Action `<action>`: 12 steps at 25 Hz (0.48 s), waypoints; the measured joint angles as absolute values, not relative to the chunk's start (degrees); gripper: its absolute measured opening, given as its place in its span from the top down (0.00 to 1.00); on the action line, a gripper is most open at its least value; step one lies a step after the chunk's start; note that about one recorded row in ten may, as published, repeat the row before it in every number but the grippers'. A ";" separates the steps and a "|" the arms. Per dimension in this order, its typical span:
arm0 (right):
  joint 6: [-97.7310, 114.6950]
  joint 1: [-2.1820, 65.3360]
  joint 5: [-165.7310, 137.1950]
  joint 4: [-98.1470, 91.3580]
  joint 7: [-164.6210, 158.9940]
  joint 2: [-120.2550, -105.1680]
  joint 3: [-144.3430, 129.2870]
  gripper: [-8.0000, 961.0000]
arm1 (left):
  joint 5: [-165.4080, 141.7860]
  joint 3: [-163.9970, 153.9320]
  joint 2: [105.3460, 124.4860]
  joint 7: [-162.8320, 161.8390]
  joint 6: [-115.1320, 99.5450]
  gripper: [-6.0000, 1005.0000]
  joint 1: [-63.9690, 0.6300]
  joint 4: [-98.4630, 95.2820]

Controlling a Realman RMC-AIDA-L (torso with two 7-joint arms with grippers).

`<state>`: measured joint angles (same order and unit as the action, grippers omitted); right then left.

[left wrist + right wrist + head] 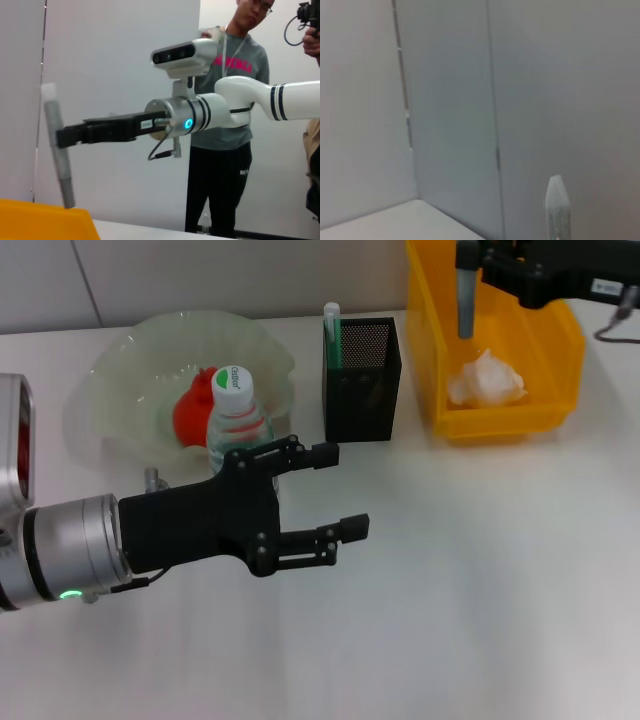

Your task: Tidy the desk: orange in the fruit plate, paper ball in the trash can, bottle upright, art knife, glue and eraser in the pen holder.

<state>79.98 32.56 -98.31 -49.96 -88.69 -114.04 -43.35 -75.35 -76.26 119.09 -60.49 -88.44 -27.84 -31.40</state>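
On the white surface [480, 570], most of the tidying looks done, judging by where things sit. Largest is the yellow trash can [560, 340] at the far right, placed deep enough to swallow the paper ball [487, 380], which lies on its floor. Next, the pale green fruit plate [120, 380] at the far left cradles the orange [192, 408] in its hollow, so the fruit cannot roll. The left tool [335, 492] reaches out well above the surface in front of the plate, its fingers spread apart and holding nothing; it stands just beside the bottle [236, 412], which is upright with its white cap on top, near the plate's front rim, suggesting it was placed there to stand. The black mesh pen holder [362, 380] stands between plate and trash can, and the green glue [332, 328] sticks up from its near-left corner, leaning on the wall because it is taller than the cup.

The right tool [470, 258] hangs high above the trash can's back edge, clamped on a grey rod with a pale tip, seemingly the art knife [466, 305], held nearly vertical with its free end pointing down. That grip suits lowering it end-first into the narrow pen holder, though it is still well to the right of that cup. The left wrist view shows the same hold from the side. The eraser cannot be made out anywhere.
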 joint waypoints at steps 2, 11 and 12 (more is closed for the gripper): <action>77.76 33.78 -98.71 -48.33 -88.39 -114.14 -43.36 0.85 | -74.72 -76.40 119.09 -60.30 -88.27 0.19 -27.86 -31.28; 69.41 40.73 -98.40 -37.56 -83.11 -114.95 -43.38 0.85 | -71.81 -76.77 119.09 -59.59 -88.00 0.19 -27.96 -29.84; 69.41 40.73 -98.40 -37.56 -83.11 -114.95 -43.38 0.85 | -71.61 -76.76 119.09 -59.45 -87.99 0.19 -27.93 -29.74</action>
